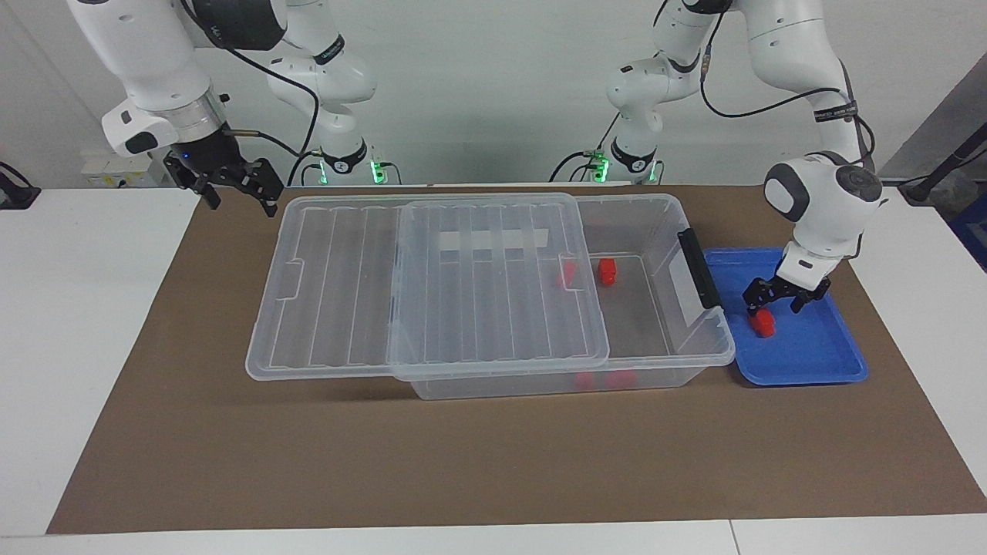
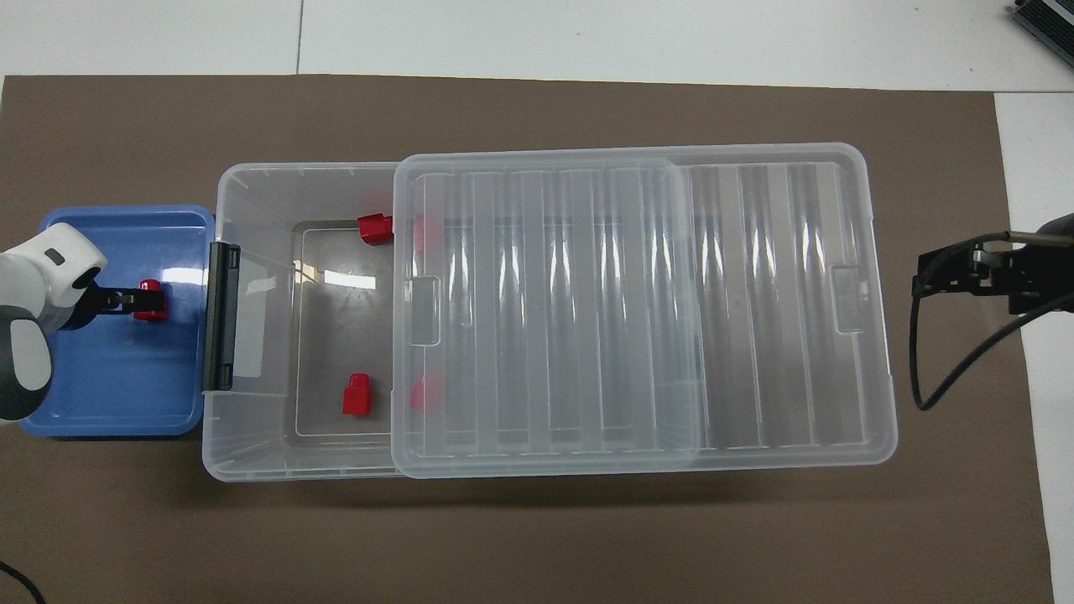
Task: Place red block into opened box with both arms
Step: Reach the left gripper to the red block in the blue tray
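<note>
Brown paper matting [image 1: 231, 462] is seen spread over the white surface [image 1: 77, 308], and everything is set out on it. At the right arm's end, the right tool [image 1: 235, 189] is held in the air just off the lid's corner, over the matting, with its fingers apart and nothing between them; that arm is waiting. The ribbed clear lid [image 1: 432, 285] is laid across the box [image 1: 655, 223], slid toward the right arm's end so that it overhangs there, and the part of the box toward the left arm's end is left uncovered. A whitish tape strip [image 1: 490, 240] can be made out through the lid. On the uncovered floor of the box two red blocks are seen, one nearer the robots [image 2: 358, 396] and one farther from them [image 2: 375, 228]; two more red shapes show blurred under the lid's edge. A black handle [image 1: 698, 268] is fixed to the box's end wall. Just beside that end the shallow blue tray [image 1: 817, 362] is placed. The red block [image 1: 763, 324] of the task is lying in this tray. The left tool [image 1: 775, 302] is lowered over it with its fingers spread to either side of the block; whether they touch it cannot be told.
</note>
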You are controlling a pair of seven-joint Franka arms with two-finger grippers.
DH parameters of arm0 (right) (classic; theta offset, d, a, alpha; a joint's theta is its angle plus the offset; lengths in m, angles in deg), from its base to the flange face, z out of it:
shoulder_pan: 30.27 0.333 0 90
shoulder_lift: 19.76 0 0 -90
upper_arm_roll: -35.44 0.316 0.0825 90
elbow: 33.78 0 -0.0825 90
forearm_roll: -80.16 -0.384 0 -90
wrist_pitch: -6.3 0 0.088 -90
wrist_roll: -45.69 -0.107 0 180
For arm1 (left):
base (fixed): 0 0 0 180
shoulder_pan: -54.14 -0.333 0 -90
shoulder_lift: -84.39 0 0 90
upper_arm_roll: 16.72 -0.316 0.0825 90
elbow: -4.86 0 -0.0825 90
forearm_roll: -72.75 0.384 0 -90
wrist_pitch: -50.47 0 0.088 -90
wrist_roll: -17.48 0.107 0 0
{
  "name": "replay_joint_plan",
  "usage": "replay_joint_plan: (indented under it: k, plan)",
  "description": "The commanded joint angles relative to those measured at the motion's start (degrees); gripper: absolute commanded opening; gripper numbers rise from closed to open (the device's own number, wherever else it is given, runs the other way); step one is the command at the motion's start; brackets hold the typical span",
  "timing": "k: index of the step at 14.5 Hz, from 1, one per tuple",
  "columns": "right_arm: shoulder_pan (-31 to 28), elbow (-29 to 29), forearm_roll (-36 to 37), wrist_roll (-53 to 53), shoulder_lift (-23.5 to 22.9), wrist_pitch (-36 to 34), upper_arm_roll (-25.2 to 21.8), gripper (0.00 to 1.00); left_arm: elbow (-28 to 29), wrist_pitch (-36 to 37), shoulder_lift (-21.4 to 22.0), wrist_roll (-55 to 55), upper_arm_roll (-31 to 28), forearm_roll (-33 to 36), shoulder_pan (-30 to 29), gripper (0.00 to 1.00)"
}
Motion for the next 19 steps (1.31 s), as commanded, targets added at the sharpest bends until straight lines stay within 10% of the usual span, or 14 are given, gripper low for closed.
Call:
replay_joint_plan:
  k: [1,8,13,17,19]
  plan:
    - [-0.92,0.62,-0.33,1.02,-0.27,-0.91,0.50,1.00,0.10,-2.02,-1.21,1.50,0.41,-0.55,-0.55,1.00]
    - [-0.92,0.62,-0.33,1.02,-0.27,-0.91,0.50,1.00,0.10,-4.22,-2.89,1.06,0.50,-0.55,-0.20,0.96]
    - [-0.92,0.62,-0.42,1.02,-0.27,-0.91,0.50,1.00,0.11,-4.48,-2.89,0.79,0.50,-0.55,-0.11,0.58]
    - [-0.92,0.62,-0.33,1.02,-0.27,-0.91,0.58,1.00,0.19,-4.31,-2.89,0.88,0.50,-0.55,-0.03,0.06]
    - [-0.92,0.62,-0.33,1.02,-0.27,-0.91,0.50,1.00,0.02,-4.05,-2.89,1.06,0.50,-0.55,-0.02,0.00]
